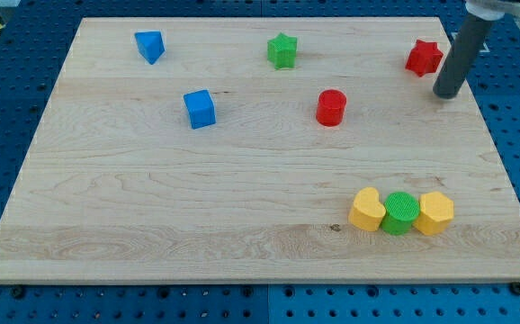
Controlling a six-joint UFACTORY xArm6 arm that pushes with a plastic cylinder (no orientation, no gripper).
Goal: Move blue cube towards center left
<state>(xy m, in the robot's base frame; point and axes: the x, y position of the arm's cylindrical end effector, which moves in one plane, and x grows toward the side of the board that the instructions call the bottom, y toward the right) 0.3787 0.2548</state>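
My tip sits at 3 o'clock; the red cylinder stands in the straight lane toward the blue cube. At 9 o'clock of the cube lies bare board.

Board pale smooth wood; blue cube matt plastic.
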